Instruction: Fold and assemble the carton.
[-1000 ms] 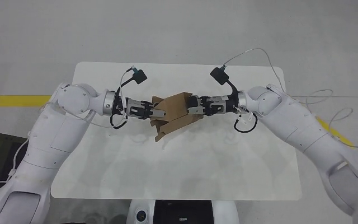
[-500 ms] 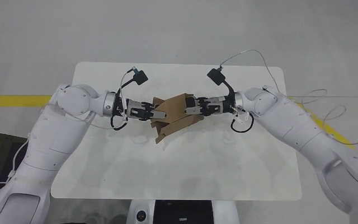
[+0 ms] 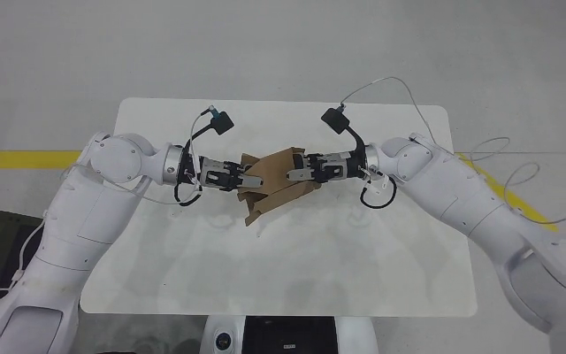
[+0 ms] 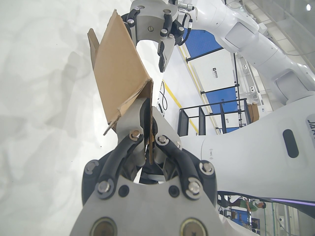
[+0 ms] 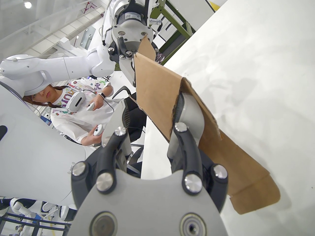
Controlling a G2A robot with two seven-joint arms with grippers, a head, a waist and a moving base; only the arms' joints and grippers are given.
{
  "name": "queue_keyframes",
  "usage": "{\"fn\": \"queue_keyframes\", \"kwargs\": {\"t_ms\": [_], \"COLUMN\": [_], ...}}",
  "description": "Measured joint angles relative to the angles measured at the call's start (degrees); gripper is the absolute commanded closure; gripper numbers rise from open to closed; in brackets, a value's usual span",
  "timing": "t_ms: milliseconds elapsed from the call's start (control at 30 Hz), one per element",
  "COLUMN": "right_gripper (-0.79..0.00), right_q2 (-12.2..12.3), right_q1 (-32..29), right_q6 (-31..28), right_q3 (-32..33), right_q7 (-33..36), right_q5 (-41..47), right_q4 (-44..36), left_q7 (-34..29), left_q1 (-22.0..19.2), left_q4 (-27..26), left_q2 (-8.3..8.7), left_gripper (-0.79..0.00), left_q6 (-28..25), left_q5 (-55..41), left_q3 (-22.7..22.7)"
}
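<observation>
Left gripper clamped shut on carton corner edge. Carton held above counter middle, partly unfolded, nothing seen inside. Thin cardboard judged light, stiff across panels, easily creased; best gripped near fold lines. Far end: right gripper about half open, one finger tucked under flap.

The top view looks down on the table from overhead. Both wrist views face the carton closely from opposite ends; all three share it.
</observation>
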Motion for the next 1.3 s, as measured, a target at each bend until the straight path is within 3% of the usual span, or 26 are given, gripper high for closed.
{"fn": "queue_keyframes", "kwargs": {"t_ms": [500, 567, 633, 1000, 1300], "right_gripper": [-0.271, -0.372, -0.785, -0.785, -0.773], "right_q2": [0.0, 0.0, 0.0, 0.0, 0.4], "right_q1": [0.0, 0.0, 0.0, -0.1, -2.6], "right_q6": [0.0, 0.0, 0.0, 0.1, 2.5], "right_q3": [0.0, 0.0, 0.0, 0.1, 3.6], "right_q7": [0.0, 0.0, 0.0, -0.1, -1.6], "right_q5": [0.0, 0.0, 0.0, -0.1, -5.1], "right_q4": [0.0, 0.0, 0.0, -0.1, -3.3], "left_q7": [0.0, 0.0, 0.0, 0.5, 0.4], "left_q1": [0.0, 0.0, 0.0, 0.3, 0.3], "left_q4": [0.0, 0.0, 0.0, -0.1, -0.4], "left_q2": [0.00, 0.00, 0.00, 0.08, 0.10], "left_gripper": [0.000, 0.000, 0.000, 0.000, 0.000], "left_q6": [0.0, 0.0, 0.0, 0.1, 0.1], "left_q5": [0.0, 0.0, 0.0, 0.5, 0.4], "left_q3": [0.0, 0.0, 0.0, -0.1, -0.1]}}
